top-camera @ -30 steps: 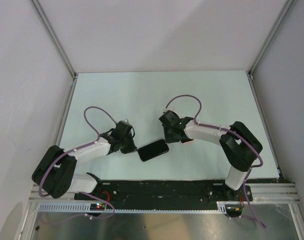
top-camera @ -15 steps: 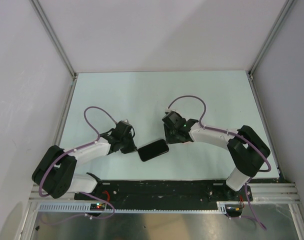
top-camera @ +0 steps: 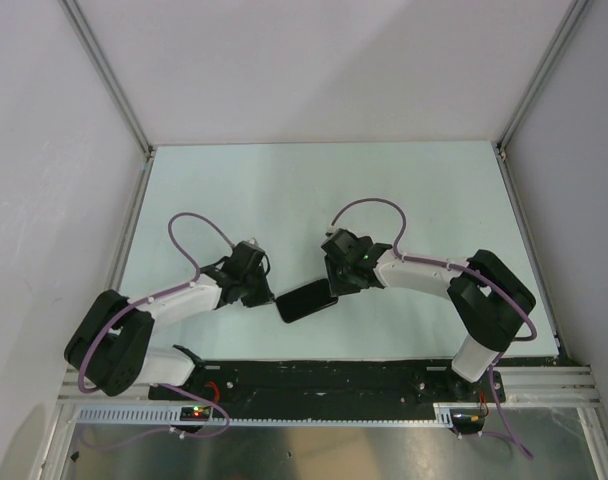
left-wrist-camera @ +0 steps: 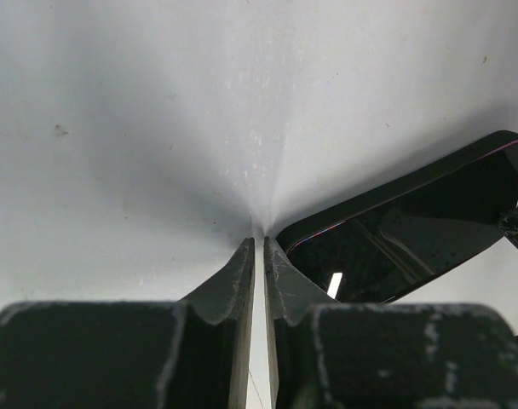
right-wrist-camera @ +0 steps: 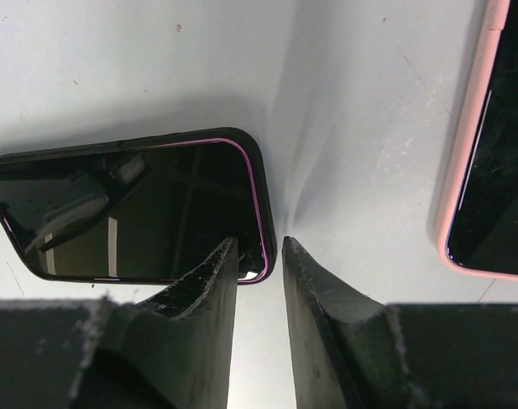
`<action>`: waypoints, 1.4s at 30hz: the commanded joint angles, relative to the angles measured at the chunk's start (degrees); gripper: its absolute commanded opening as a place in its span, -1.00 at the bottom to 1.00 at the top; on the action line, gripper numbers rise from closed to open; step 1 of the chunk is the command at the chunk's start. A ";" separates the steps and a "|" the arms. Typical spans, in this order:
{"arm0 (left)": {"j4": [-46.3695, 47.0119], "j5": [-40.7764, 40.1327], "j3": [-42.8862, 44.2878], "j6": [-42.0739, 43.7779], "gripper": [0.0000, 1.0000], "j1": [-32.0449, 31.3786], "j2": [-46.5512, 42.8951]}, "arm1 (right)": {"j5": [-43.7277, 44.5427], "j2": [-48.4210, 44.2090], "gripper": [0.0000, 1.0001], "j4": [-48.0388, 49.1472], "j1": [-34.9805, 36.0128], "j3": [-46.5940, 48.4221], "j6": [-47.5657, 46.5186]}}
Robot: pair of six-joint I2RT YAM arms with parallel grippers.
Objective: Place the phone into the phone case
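Glossy black rectangular phone (top-camera: pixel 307 299) flat on pale tabletop (top-camera: pixel 284 190), apart from pink-rimmed phone case (right-wrist-camera: pixel 504 170). Left tool (left-wrist-camera: pixel 259 243) pressed nearly together at one corner; right tool (right-wrist-camera: pixel 259 245) slightly spread over the opposite end, neither pinching anything.

**Desk:** Lower left of the right wrist view: the black slab phone with a thin magenta edge line (right-wrist-camera: pixel 131 209) shows a glossy, mirror-smooth glass face.

**Photographer:** At the right edge, the pink-rimmed phone case (right-wrist-camera: pixel 470 153) looks like smooth, satin plastic; the pale table (right-wrist-camera: pixel 353 102) is matt, faintly speckled.

**Desk:** And the right gripper's black fingers (right-wrist-camera: pixel 327 298)?

**Photographer:** Grainy plastic, scuffed whitish along the edges; the left gripper's black fingers (left-wrist-camera: pixel 229 285) likewise.
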 commanded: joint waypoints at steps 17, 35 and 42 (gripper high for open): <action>0.20 1.20 1.26 0.25 -0.72 -0.70 1.28 | 2.38 5.75 -0.52 -2.30 3.72 -5.28 2.14; 0.18 1.26 1.93 0.91 -0.71 -0.72 2.41 | 3.85 16.34 -0.62 -0.92 10.34 -8.47 8.16; 0.02 1.23 2.76 1.64 -0.70 -0.66 3.11 | 1.37 20.31 -0.71 1.58 14.03 -8.80 10.80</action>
